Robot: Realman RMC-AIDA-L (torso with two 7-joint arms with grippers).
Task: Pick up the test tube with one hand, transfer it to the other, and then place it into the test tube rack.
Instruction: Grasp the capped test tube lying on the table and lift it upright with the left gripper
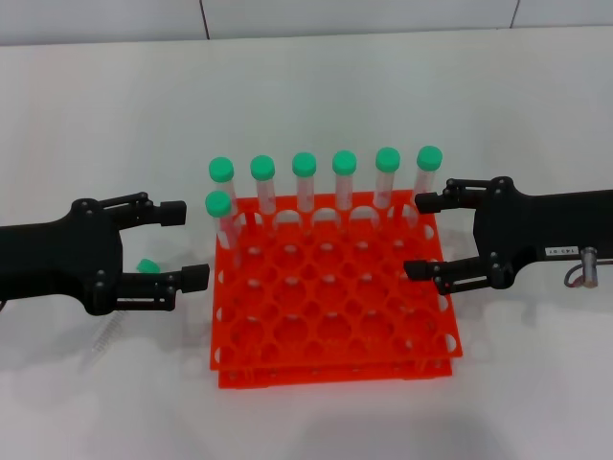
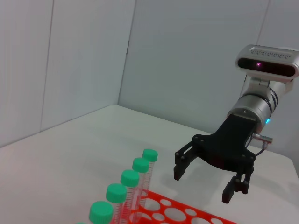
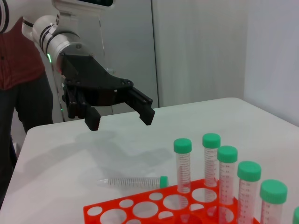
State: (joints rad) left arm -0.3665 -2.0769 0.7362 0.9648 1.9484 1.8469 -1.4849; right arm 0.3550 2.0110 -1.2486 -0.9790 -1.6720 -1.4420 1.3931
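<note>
Lying: the test tube (image 3: pixel 133 182) rests flat on the white tabletop (image 1: pixel 105 125), just beside the rack's left edge, green cap toward the rack; in the head view only its cap (image 1: pixel 147 265) shows between the left pincer's fingers, and a faint clear body in front of the nearer finger.
Left pincer: the unlabelled black left pincer (image 1: pixel 190 244) hovers above the lying tube, fingers spread wide, holding nothing; the right wrist view shows it (image 3: pixel 120 116) raised over the tabletop with its shadow beneath.
Right pincer: the right pincer (image 1: pixel 418 236), with a small white label on its body, sits at the rack's right rear corner, fingers wide apart and empty; the left wrist view shows it (image 2: pixel 203 183) hanging clear above the tabletop.
Rack: the orange-red test tube rack (image 1: pixel 335 326) stands between the two pincers, square, two-tiered, full of round holes.
Standing tubes: six green-capped tubes (image 1: pixel 305 182) fill the rear row upright, and a seventh (image 1: pixel 219 216) stands in the next row at the left corner.
</note>
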